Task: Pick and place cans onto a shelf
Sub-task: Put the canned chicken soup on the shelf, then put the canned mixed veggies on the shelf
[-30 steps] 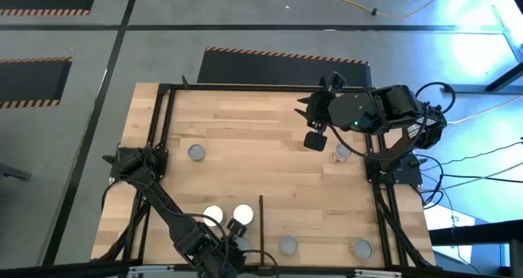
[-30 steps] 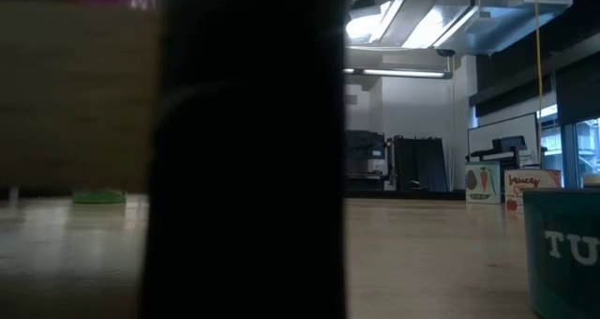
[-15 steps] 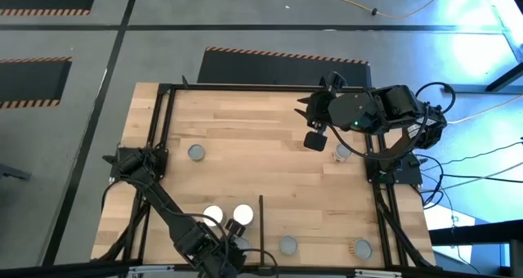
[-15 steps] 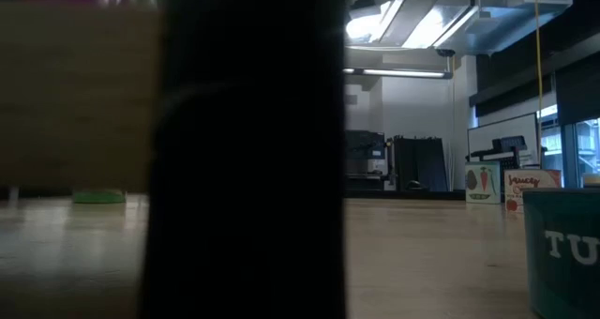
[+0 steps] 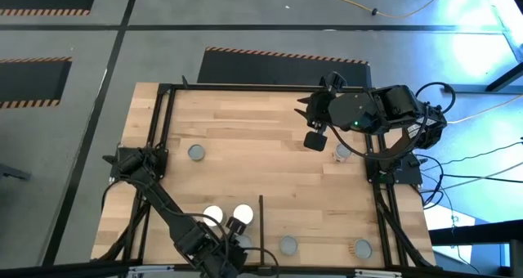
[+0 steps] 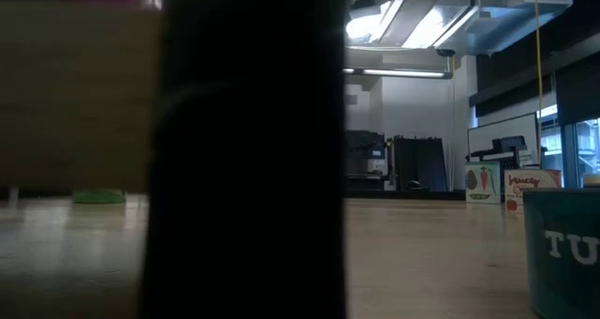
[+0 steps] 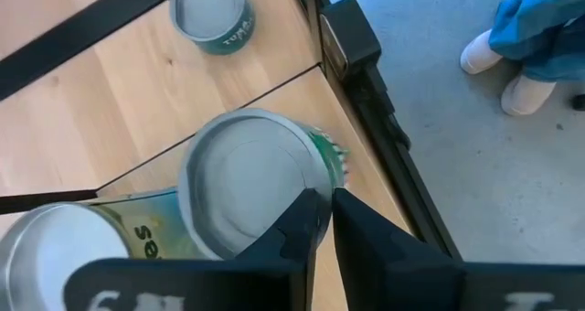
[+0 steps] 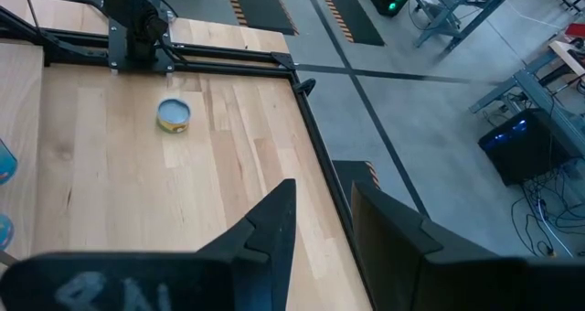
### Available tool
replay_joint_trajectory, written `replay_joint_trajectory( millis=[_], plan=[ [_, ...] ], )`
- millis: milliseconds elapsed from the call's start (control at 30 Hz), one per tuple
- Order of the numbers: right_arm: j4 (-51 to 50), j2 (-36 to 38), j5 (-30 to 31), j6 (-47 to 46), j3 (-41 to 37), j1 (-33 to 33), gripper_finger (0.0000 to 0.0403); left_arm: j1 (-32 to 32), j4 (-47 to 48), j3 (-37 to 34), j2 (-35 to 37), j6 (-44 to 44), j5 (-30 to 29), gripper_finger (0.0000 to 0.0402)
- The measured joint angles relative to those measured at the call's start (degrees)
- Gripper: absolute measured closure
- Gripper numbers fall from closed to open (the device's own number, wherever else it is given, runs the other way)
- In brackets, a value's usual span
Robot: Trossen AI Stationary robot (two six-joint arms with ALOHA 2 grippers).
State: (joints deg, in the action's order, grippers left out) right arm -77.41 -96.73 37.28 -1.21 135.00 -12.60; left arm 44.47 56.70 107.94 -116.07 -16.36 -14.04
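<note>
Left wrist view shows the left gripper (image 7: 322,221) with fingers nearly together, their tips over the rim of a grey-topped can (image 7: 251,178) at the frame's centre, on the shelf (image 7: 110,110); grip unclear. Right gripper (image 5: 314,139) hangs spread, empty, upper right.

desk (image 5: 261,139): pale planked wood, looking smooth and matt
frame (image 5: 270,87): black matt metal
can (image 7: 247,178): dull grey metal top, glossy green label
floor (image 5: 163,33): smooth grey concrete
</note>
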Motion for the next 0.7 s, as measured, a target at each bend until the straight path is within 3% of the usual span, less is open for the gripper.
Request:
replay_joint_trajectory(
  millis=[700],
  plan=[
    [0.0,0.0,-1.42,0.1,0.0,-0.02,0.0292,-0.17,0.02,0.02,2.86,-0.76,1.7,0.0361]
  ],
)
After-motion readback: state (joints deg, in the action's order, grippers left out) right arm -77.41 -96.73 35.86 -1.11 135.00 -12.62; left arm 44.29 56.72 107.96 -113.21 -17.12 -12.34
